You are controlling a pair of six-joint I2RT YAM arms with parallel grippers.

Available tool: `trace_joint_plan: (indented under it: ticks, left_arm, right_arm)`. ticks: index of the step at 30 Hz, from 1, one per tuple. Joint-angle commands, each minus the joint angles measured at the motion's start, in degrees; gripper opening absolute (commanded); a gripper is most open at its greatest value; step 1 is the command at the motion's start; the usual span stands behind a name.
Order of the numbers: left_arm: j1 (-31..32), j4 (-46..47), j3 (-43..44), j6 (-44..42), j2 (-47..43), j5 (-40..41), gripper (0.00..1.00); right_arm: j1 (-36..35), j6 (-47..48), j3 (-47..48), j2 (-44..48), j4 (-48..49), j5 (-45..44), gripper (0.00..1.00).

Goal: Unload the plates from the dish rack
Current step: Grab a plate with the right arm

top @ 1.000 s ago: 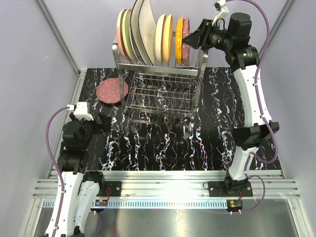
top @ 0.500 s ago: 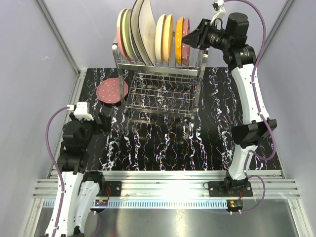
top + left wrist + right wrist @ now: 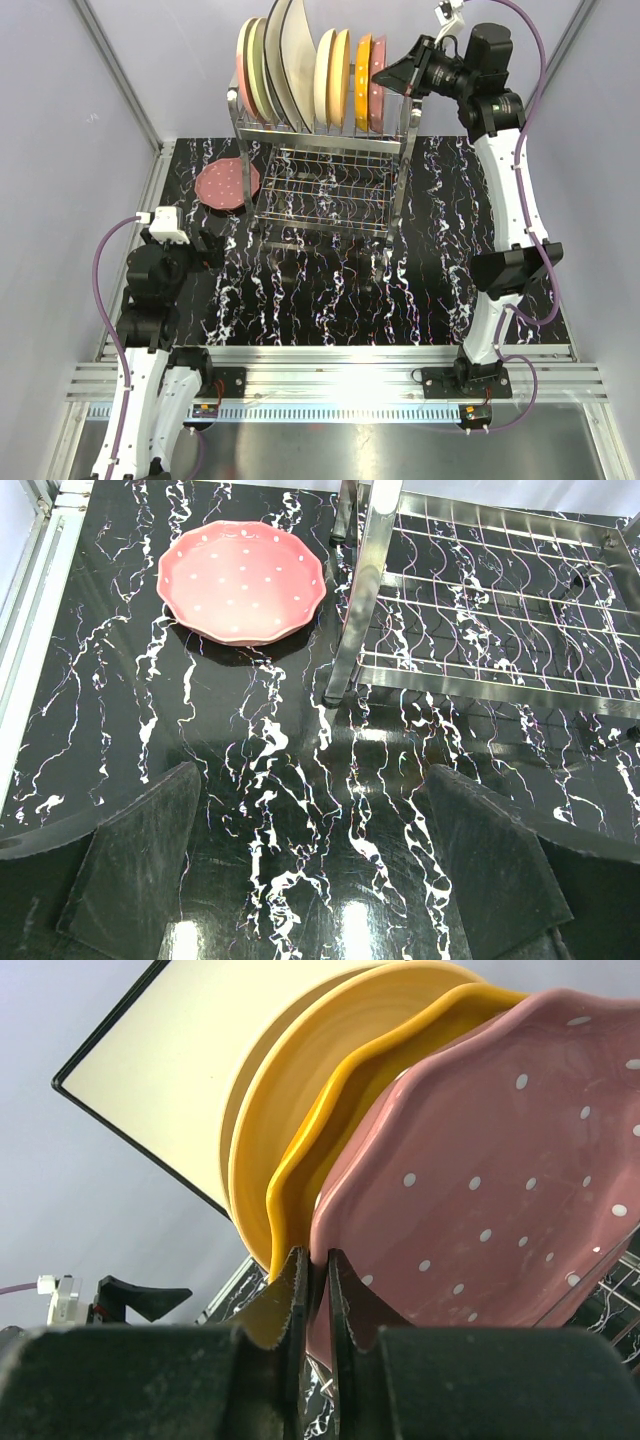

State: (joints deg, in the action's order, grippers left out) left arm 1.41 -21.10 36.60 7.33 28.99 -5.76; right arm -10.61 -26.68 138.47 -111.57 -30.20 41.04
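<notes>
Right hand (image 3: 318, 1265), high at the right end of the rack's top tier: narrowed onto the rim of the end speckled plate (image 3: 480, 1180). One of its fingers (image 3: 293, 1290) sits between that plate and the orange plate (image 3: 363, 70), the other against the dotted face.

Left hand (image 3: 315, 880): spread wide, holding nothing, low over the left front of the bench (image 3: 430, 270).

Bench: black with white veining.

Dish rack (image 3: 404, 180): two-tier chrome wire, standing at the back of the bench.

Plates in the top tier, all upright on edge:
- The square cream plate (image 3: 290, 50) is the tallest and stands toward the left.
- The round cream plates (image 3: 330, 75) stand mid-row.
- The orange plate and the end speckled plate close the row on the right.

Flat speckled plate (image 3: 240, 580): lying face up on the bench, just beside the rack's left front post.
</notes>
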Motion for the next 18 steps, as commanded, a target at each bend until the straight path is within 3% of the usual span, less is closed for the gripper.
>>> trace_joint_plan:
  ticks: [1,9,18]
  left_arm:
    - [0.17,1.85,0.84,-0.92,0.27,0.49,0.99]
    - [0.26,1.68,0.93,-0.92,0.1,0.4,0.99]
    - [0.17,1.77,0.93,-0.92,0.36,0.49,0.99]
  right_arm:
    - [1.29,-3.11,2.77,1.35,6.28,3.08,0.0]
    - [2.88,-14.27,2.41,1.44,16.3,9.41,0.0]
    - [3.93,-17.97,6.28,1.7,20.08,12.48,0.0]
